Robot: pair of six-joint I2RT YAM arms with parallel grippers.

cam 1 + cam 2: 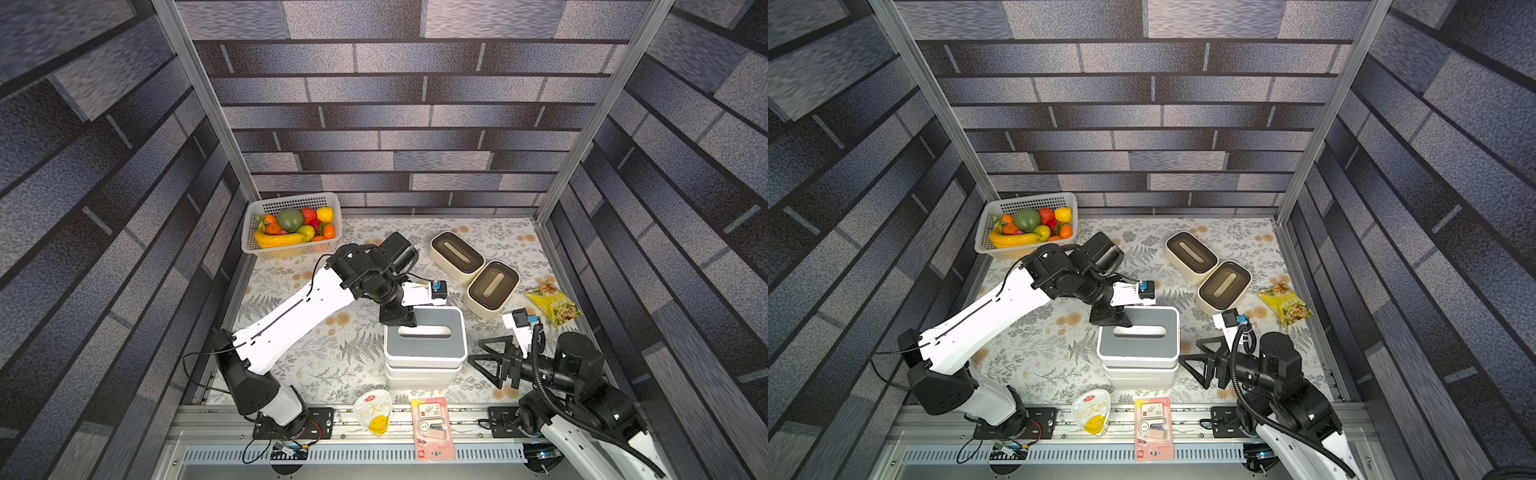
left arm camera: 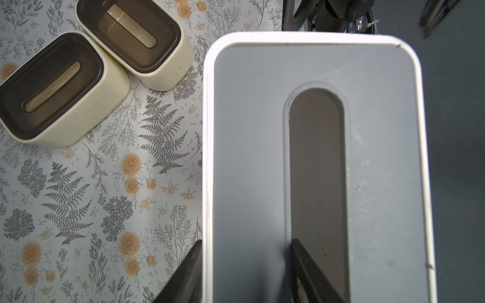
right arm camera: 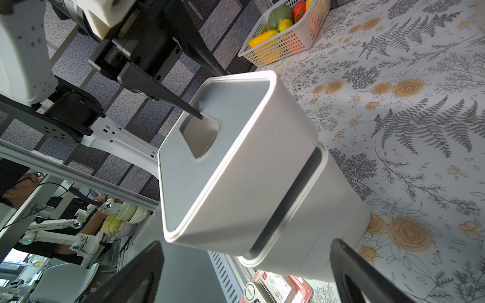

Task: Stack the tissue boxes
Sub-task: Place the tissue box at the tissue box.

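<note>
Two white tissue boxes with grey lids stand stacked near the front middle, the top box [image 1: 428, 345] [image 2: 249, 131] [image 3: 236, 170] on the lower box [image 1: 422, 376] [image 3: 328, 223]. My left gripper [image 1: 399, 320] [image 1: 1113, 318] [image 2: 246, 241] is shut on the top box's long wall, one finger in the lid slot and one outside. Two cream tissue boxes with dark brown lids [image 1: 456, 257] [image 1: 492, 289] [image 2: 136, 39] [image 2: 52, 86] lie side by side at the back right. My right gripper [image 1: 490, 365] [image 1: 1200, 365] [image 3: 246, 241] stands open just right of the stack, apart from it.
A white basket [image 1: 291, 245] of fruit sits at the back left corner. A yellow snack bag [image 1: 552, 305] lies at the right edge. On the front rail rest a white and yellow packet [image 1: 374, 411] and a pink blister pack [image 1: 432, 428].
</note>
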